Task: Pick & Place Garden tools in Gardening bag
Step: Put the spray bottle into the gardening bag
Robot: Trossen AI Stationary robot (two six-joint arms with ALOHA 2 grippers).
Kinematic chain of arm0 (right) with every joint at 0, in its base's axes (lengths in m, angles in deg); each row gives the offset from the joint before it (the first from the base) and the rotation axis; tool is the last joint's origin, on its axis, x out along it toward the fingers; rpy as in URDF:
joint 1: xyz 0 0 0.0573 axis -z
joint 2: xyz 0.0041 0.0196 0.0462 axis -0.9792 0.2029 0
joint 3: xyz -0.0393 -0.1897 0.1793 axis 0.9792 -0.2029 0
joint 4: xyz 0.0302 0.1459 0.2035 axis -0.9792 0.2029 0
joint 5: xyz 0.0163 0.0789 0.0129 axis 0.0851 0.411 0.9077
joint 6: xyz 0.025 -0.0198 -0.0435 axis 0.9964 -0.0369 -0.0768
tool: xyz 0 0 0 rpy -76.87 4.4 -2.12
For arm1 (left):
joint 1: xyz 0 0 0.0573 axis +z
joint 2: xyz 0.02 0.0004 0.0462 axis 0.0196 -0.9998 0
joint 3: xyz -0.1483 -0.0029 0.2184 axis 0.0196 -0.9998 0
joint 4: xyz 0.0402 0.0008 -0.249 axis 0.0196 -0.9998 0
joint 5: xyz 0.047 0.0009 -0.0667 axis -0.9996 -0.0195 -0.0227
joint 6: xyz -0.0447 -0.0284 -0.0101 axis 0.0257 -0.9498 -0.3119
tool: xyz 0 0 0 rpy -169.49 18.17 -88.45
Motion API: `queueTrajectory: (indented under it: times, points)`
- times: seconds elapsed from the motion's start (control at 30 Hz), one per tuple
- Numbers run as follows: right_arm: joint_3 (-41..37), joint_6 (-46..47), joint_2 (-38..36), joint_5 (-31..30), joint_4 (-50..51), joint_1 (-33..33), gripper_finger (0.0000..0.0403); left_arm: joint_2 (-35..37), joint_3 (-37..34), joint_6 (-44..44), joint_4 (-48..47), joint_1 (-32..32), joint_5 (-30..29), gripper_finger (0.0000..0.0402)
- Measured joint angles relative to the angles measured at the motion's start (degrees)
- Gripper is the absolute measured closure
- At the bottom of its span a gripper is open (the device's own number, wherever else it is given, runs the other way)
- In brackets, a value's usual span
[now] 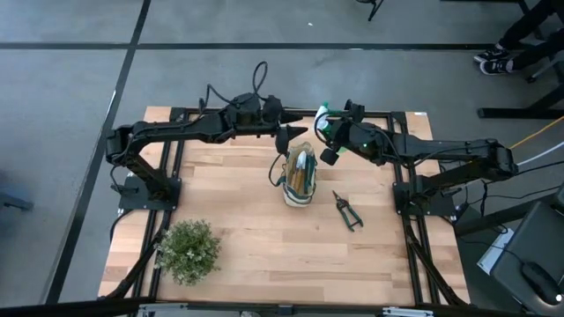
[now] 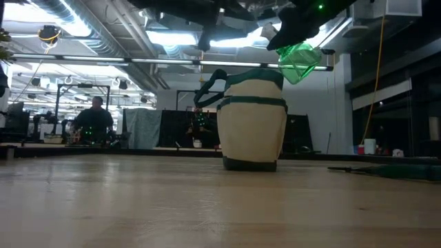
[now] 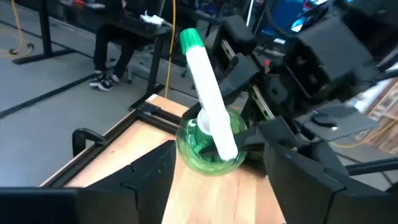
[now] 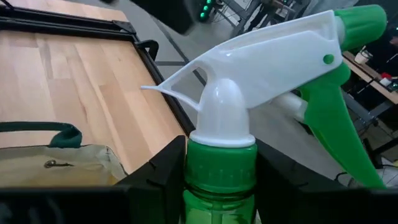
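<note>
— Bare wooden surface (image 2: pixel 138 207) fills the foreground at table height; what stands beyond it?

— Gardening bag (image 2: pixel 251 124) sits upright near the middle of the surface, its green straps raised; from above, wooden-shafted tools (image 1: pixel 302 169) already poke out of its mouth, though I cannot tell trowel from rake.

— And the spray bottle?

— Spray bottle (image 4: pixel 249 143) is off the surface, pinched around its green neck by the right hand (image 1: pixel 332 141); in the low view the translucent green body (image 2: pixel 300 60) hangs just above and beside the bag's rim, toward the far edge of the surface.

— Left hand?

— Left hand (image 1: pixel 286 135) hovers by the bag's far side, close to the bottle; its fingers (image 3: pixel 149 174) stand spread with nothing between them; it looks ready to steady the bag, though that is my guess.

— How far along, then?

— I'd judge past halfway; some tools are inside, the bottle is aloft but not yet in; the pruning shears (image 1: pixel 346 210) lie on the surface just beside the bag, untouched. A potted plant (image 1: pixel 188 249) sits well apart near the front corner; it is not part of the job.
</note>
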Motion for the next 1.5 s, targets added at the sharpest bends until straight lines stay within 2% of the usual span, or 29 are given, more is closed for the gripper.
queueTrajectory:
  times: [0.2, 0.4, 0.63, 0.9, 1.07, 1.4, 1.5]
  points:
    - [0.01, -0.51, 0.96, -1.28, 0.01, 0.00, 0.0257, -4.94, 7.93, -1.32, -7.41, 0.11, -1.07, 0.0148]
    - [0.01, -0.51, 0.96, -1.29, -0.95, -0.06, 0.0257, -8.41, 12.37, -1.89, -8.24, 0.69, 0.30, 0.0148]
    - [0.01, -0.55, 0.96, -1.03, -1.36, -0.11, 0.0257, -12.16, 13.64, -6.28, -7.31, 0.64, 6.22, 0.0148]
    - [0.01, -0.53, 0.94, -0.33, -1.28, -0.11, 0.0252, -12.67, 13.64, -7.07, -5.73, 0.68, 6.27, 0.0152]
    - [0.01, -0.53, 0.94, -0.31, -1.16, -0.11, 0.0251, -12.60, 13.64, -7.08, -4.52, 0.68, 7.69, 0.0191]
    - [-0.05, -0.62, 0.88, 0.76, -0.90, -0.07, 0.0249, -12.58, 13.62, -4.91, -5.26, 0.87, 8.39, 0.0317]
    - [-0.07, -0.05, 0.85, 0.87, -0.82, -0.07, 0.0249, -12.54, 13.62, -4.44, -5.60, 0.86, 8.41, 0.0330]
